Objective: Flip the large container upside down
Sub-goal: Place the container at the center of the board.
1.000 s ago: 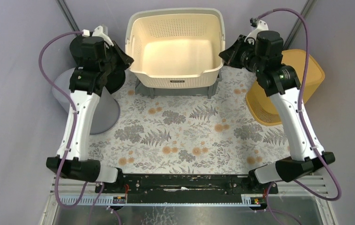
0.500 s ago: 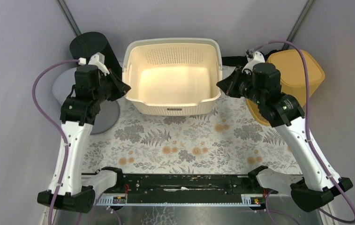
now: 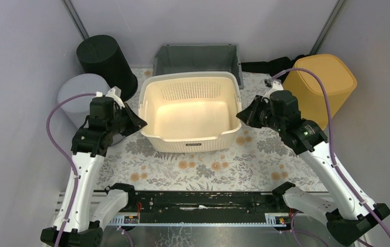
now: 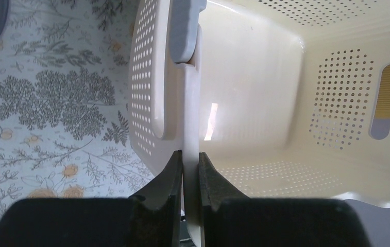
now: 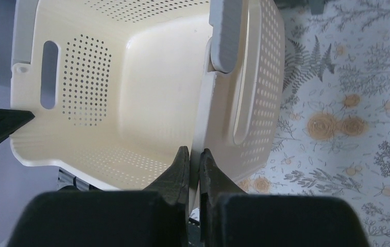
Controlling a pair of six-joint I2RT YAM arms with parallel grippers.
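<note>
Grippers both clamped thin on the rim of the large cream perforated plastic basket (image 3: 190, 141): left gripper (image 3: 135, 123) pinches the left side wall just below the grey handle pad, right gripper (image 3: 243, 116) pinches the right side wall the same way. Left wrist view: left gripper (image 4: 190, 157) fingers astride the basket (image 4: 254, 103) wall. Right wrist view: right gripper (image 5: 195, 153) likewise on the basket (image 5: 146, 87). Basket sits mouth-up over the middle of the floral-patterned tabletop (image 3: 208, 170); cannot tell whether it touches. Grey rectangular tub (image 3: 197, 59) at far edge, black cylinder bin (image 3: 105, 59) and pale grey cylinder bin (image 3: 79, 92) far-left, yellow rounded container (image 3: 326, 82) far-right.
</note>
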